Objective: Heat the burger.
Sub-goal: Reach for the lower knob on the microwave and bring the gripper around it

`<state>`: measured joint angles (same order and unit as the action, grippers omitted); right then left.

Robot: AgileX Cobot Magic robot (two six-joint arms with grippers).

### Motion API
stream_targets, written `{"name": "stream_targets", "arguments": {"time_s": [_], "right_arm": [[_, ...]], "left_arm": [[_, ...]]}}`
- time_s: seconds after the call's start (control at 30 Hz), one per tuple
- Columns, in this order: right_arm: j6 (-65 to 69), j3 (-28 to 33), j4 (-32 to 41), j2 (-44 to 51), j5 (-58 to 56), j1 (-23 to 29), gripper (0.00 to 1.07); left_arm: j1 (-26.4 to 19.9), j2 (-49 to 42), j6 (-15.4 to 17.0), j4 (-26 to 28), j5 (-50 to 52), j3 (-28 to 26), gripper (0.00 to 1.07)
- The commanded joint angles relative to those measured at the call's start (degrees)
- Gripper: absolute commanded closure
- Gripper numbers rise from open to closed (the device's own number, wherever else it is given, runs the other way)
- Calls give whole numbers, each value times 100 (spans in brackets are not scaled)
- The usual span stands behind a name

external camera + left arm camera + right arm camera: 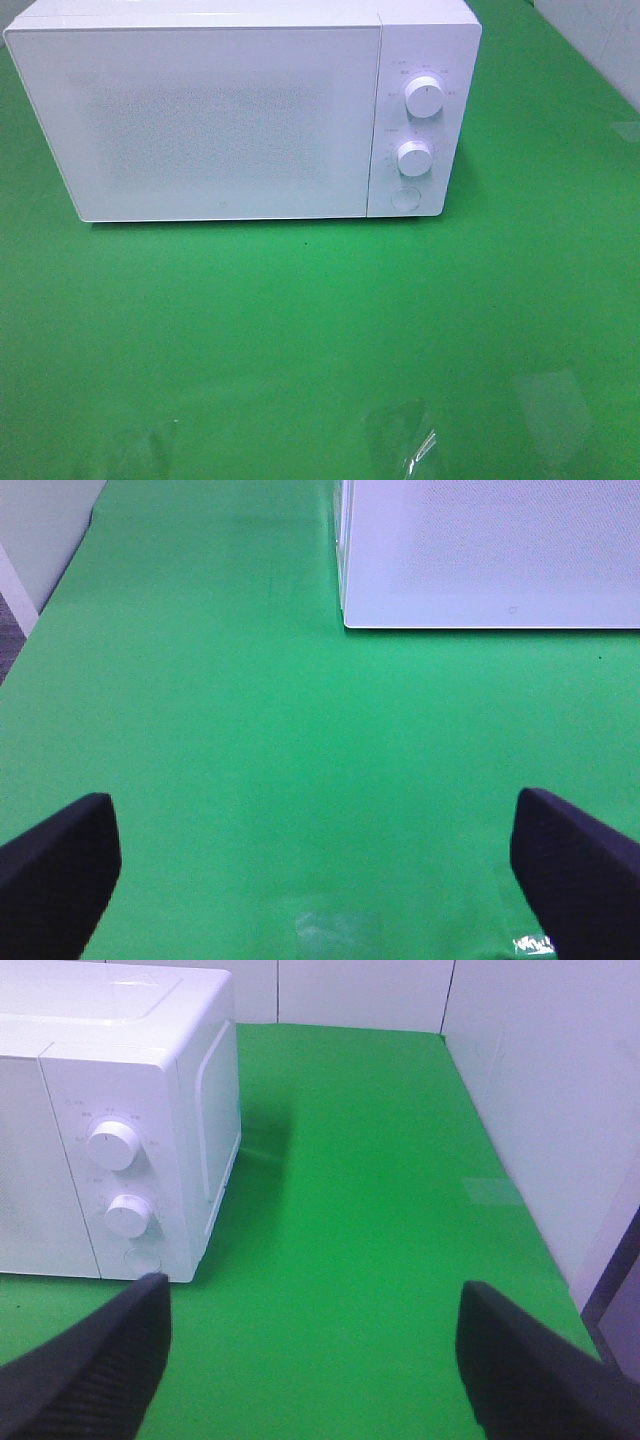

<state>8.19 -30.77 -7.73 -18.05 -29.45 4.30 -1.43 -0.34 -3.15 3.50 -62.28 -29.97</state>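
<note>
Nearest the left wrist camera, the left gripper [318, 872] shows as two dark padded fingers [58, 878] set wide apart. Only bare green table cover lies between them, and they hold nothing. The right gripper [315, 1360] looks much the same in its own wrist view: two dark textured fingers [98, 1362] spread wide over the green surface, nothing held.

Seen from the high camera, the green table cover [320, 330] fills the near and middle ground. Some patches of clear shiny tape [415, 447] lie flat on it close to the near edge. Neither gripper appears in this view.

Farther back, a white microwave [240, 20] stands on the cover with its front facing the camera. Its door [200, 120] is shut. The door is a pale frosted panel with a fine dotted window, and the inside cannot be made out through it. To the right of the door is the control strip: an upper knob [425, 97], a lower knob [414, 158] and, at the bottom, a round button [405, 197].

The burger is not visible in any of the three views. With the door closed and cloudy, it cannot be told whether the burger is inside the microwave.

Farthest away, the right wrist view shows white wall panels [540, 1090] along the table's back and side edges.
</note>
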Motion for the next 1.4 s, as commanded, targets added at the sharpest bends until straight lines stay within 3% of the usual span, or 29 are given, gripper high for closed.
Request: {"name": "stream_targets", "arguments": {"time_s": [0.03,0.5,0.83,1.2,1.4], "right_arm": [[40,-40,-23,-275,407,-29,32],[332,29,23,-1725,1811,-29,32],[521,1003,23,-2670,4165,-29,32],[212,1450,34,-3908,6503,-29,32],[-441,1690,831,-4864,7672,-6,32]], "left_arm": [[0,-97,-11,11,92,29,8],[0,-97,-11,11,92,29,8],[0,-97,-11,11,92,29,8],[0,-97,-11,11,92,29,8],[0,-97,-11,11,92,29,8]]}}
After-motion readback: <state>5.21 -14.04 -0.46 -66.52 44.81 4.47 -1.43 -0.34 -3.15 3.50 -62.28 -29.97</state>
